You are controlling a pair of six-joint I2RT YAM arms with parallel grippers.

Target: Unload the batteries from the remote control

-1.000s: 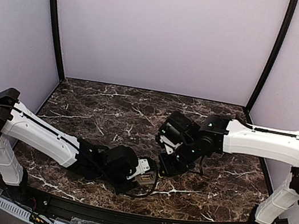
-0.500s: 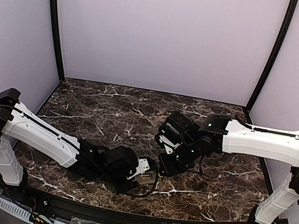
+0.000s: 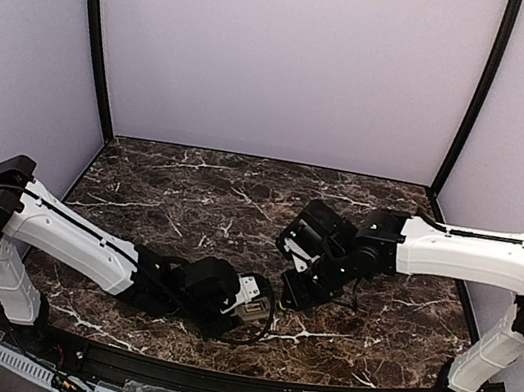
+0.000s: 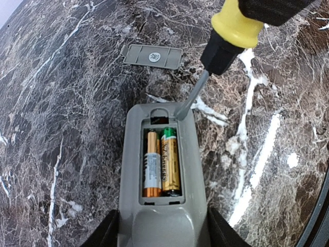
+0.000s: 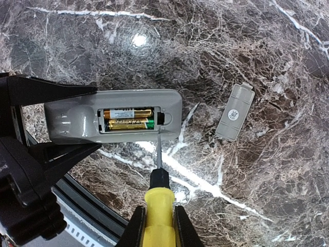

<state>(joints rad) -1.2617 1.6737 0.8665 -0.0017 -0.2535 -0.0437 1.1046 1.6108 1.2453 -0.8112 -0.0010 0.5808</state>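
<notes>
While in left tool (image 4: 162, 237), remote (image 4: 163, 220) against screwdriver (image 4: 226, 36).

Two batteries (image 4: 154, 164), side by side: one orange and white, one green and gold. One remote control (image 4: 163, 226), grey, with one battery bay. One small flat grey cover (image 4: 153, 56), with one round sticker on it. One screwdriver (image 4: 232, 25), yellow-handled, with a single metal shaft. Two arms: left arm (image 3: 72, 239) and right arm (image 3: 465, 252), both white and black. Two grippers: left gripper (image 4: 163, 236) and right gripper (image 5: 157, 229), two fingers on each, four in all. One table (image 3: 193, 184) of dark marble
</notes>
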